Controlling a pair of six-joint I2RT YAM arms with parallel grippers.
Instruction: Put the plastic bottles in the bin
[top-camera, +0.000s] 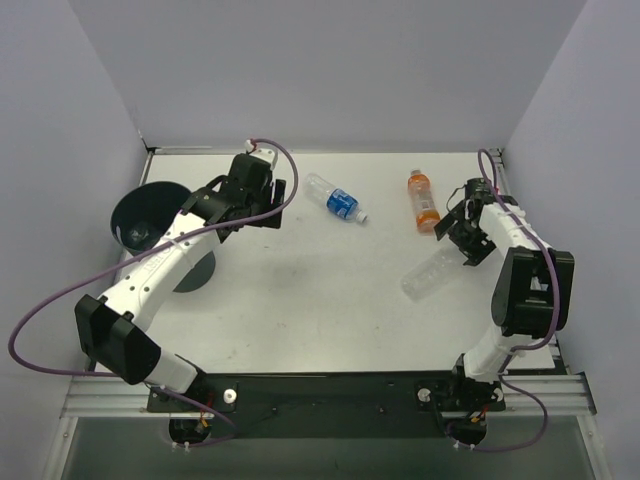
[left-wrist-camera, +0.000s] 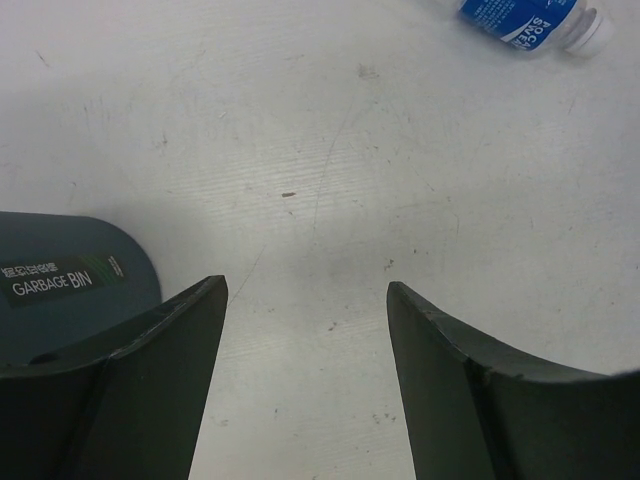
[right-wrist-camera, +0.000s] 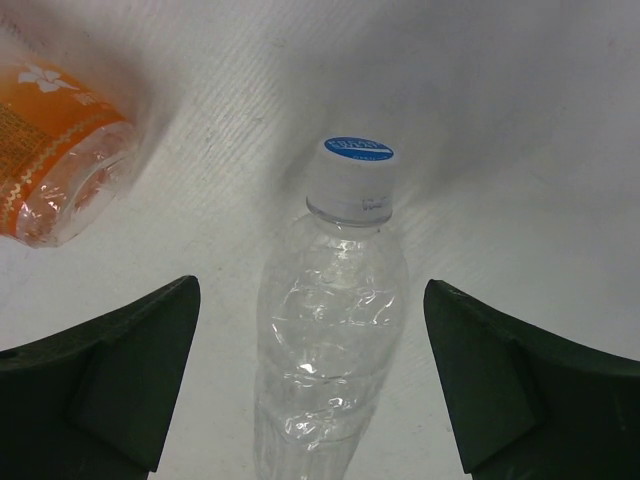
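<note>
While the right gripper (right-wrist-camera: 310, 288) hangs with its jaws spread wide, the clear bottle (right-wrist-camera: 332, 320) lies lengthwise in the gap between them, touching neither finger. Its cap points toward the wrist. The orange bottle (right-wrist-camera: 60, 170) lies just beside it, outside the left-hand finger. The left gripper (left-wrist-camera: 306, 286) also stands spread, with only bare table (left-wrist-camera: 330, 150) between its jaws. The bin (left-wrist-camera: 60, 300) is beside its left finger and the blue-labelled bottle (left-wrist-camera: 525, 18) is well apart, up at the far right of the left wrist view.

Three bottles lie on the table, all on their sides, and there is one bin. The bottles are thin, crinkled clear plastic with white caps. The bin is dark, round and tapered, with a "GARBAGE BIN" label on its wall. The tabletop is matt white and scuffed
</note>
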